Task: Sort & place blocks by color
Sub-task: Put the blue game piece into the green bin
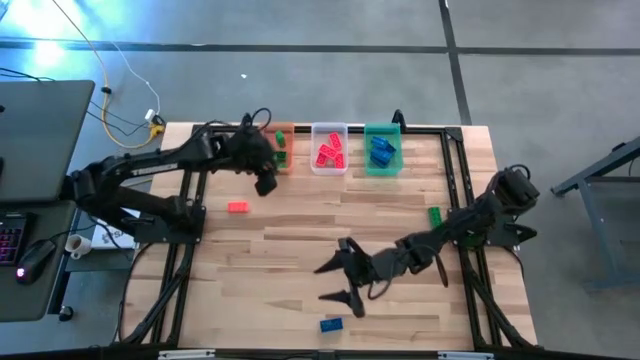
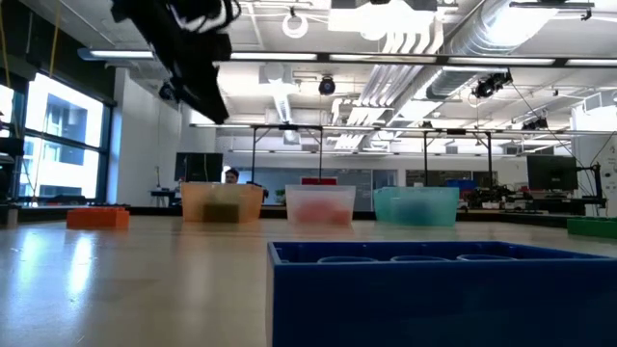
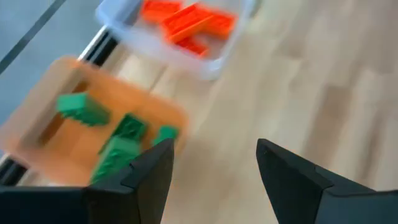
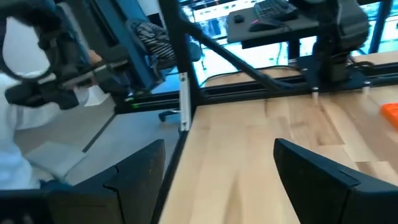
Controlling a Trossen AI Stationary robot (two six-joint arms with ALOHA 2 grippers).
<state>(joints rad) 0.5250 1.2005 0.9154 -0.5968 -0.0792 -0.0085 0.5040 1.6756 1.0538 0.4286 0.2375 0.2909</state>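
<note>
From above, the wooden table carries three tubs in a row at its far edge: an orange tub with green blocks inside, a clear tub with red blocks, and a green tub with blue blocks. The left end effector is just beside the orange tub, over the table, and holds nothing. One red block lies loose on the table near the left arm, one green block lies near the right arm, and one blue block lies close to the near edge. The right end effector is well up over the middle of the table, its fingers spread wide and empty, not far from the blue block. In the low view, this blue block fills the foreground, the three tubs stand in a row behind it, and the left arm hangs above the orange tub. In the left wrist view, the fingers are apart with nothing between them; the orange tub with green blocks is just ahead, the clear tub with red blocks is beside it. In the right wrist view, the fingers are wide open over bare wood, and a small part of the red block shows at the edge.
</note>
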